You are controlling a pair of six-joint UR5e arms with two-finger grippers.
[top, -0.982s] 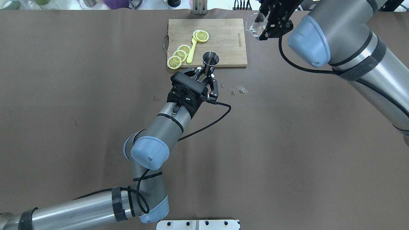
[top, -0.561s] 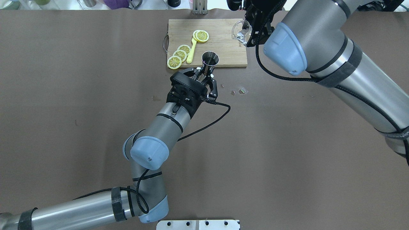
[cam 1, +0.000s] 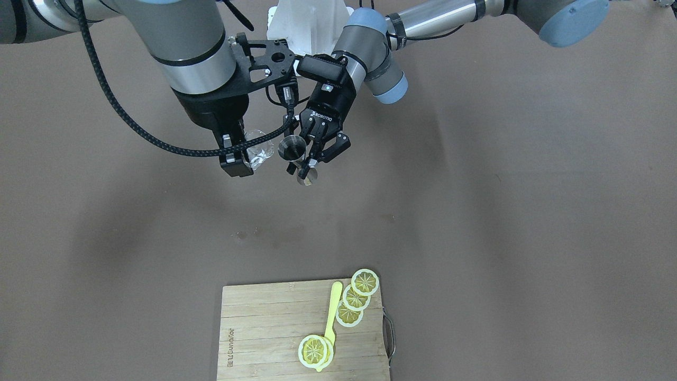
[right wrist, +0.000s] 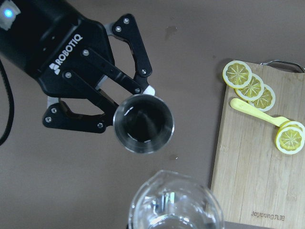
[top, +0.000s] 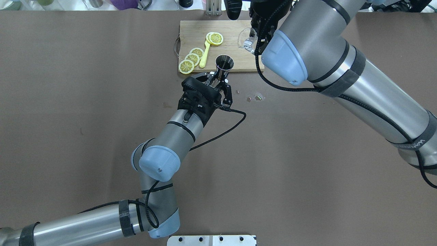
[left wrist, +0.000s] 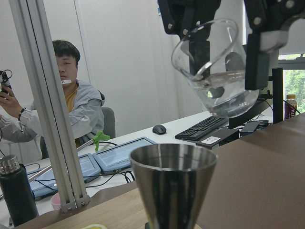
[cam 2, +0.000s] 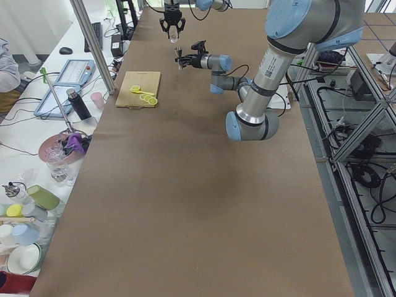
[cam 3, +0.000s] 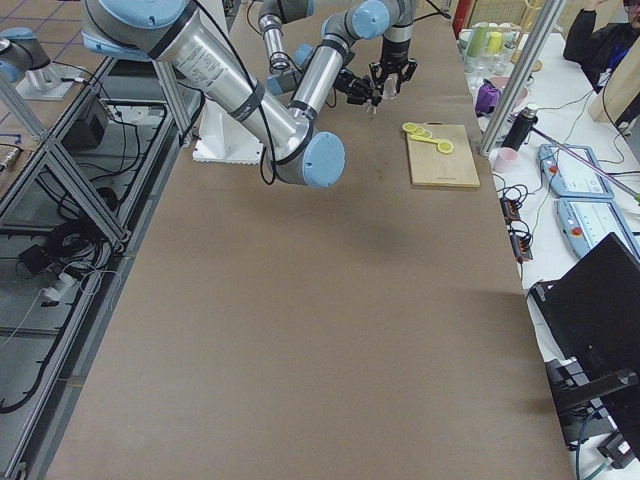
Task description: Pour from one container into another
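A steel jigger (top: 224, 63) is held upright above the table's brown cover by my left gripper (top: 219, 77), shut on its narrow waist. My right gripper (cam 1: 240, 153) is shut on a clear glass beaker (cam 1: 259, 150) with a little water in it. The beaker (left wrist: 217, 71) hangs tilted, higher than the jigger's (left wrist: 174, 183) open mouth and just beside it. From the right wrist view the jigger (right wrist: 143, 124) lies just beyond the beaker's rim (right wrist: 174, 210). The right arm hides most of its own gripper in the overhead view.
A wooden cutting board (top: 191, 30) at the far middle carries lemon slices (top: 192, 58) and a yellow spoon (top: 204, 58). Small drops of water lie on the cover. Beyond the far edge are a metal post (left wrist: 47, 109), a seated person (left wrist: 71, 105) and desk clutter.
The right arm has swung left with the beaker, from off the board's right end to close beside the jigger. The left arm and jigger have barely moved.
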